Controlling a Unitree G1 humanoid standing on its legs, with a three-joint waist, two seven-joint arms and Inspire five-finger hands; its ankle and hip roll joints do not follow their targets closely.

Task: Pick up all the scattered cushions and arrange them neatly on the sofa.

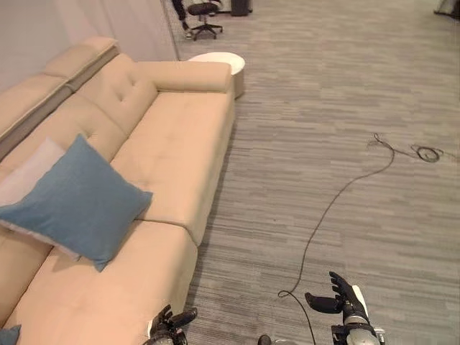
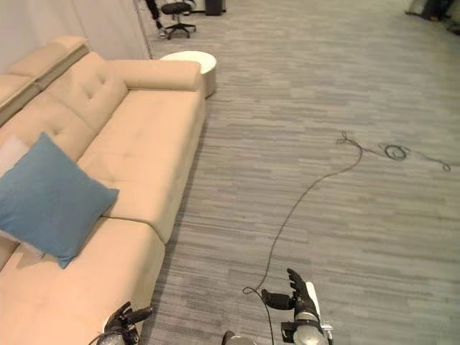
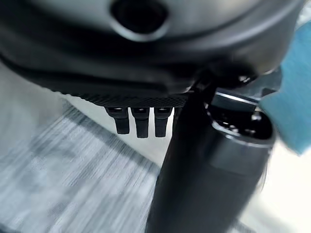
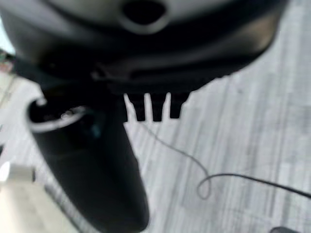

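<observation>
A blue cushion (image 1: 75,200) stands propped against the backrest of the beige sofa (image 1: 176,144) at about 9 o'clock in the head view, overlapping a pale cushion (image 1: 29,176) tucked behind it. A sliver of another blue cushion (image 1: 8,336) shows at the sofa's near end, at 7 o'clock.

Both hands are empty and low in the frame. The left hand (image 1: 171,325) hangs at 6 o'clock beside the sofa's front edge, its fingers spread open, holding nothing. The right hand (image 1: 338,296) sits at 5 o'clock over the carpet (image 1: 323,108), fingers spread and relaxed, thumb held apart.

By the look of it, the job is well along: at least two cushions already rest on the sofa, and no cushion lies on the visible stretch of carpet. What remains is likely to look for any stragglers outside this view and to straighten the tilted blue cushion, which leans at an angle rather than sitting square.

No container figures here; the sofa serves as the holder, its far seat bare, the middle seat bearing the cushions. A round white table (image 1: 219,66) stands past the armrest at 12 o'clock, an office chair (image 1: 203,18) beyond it.
</observation>
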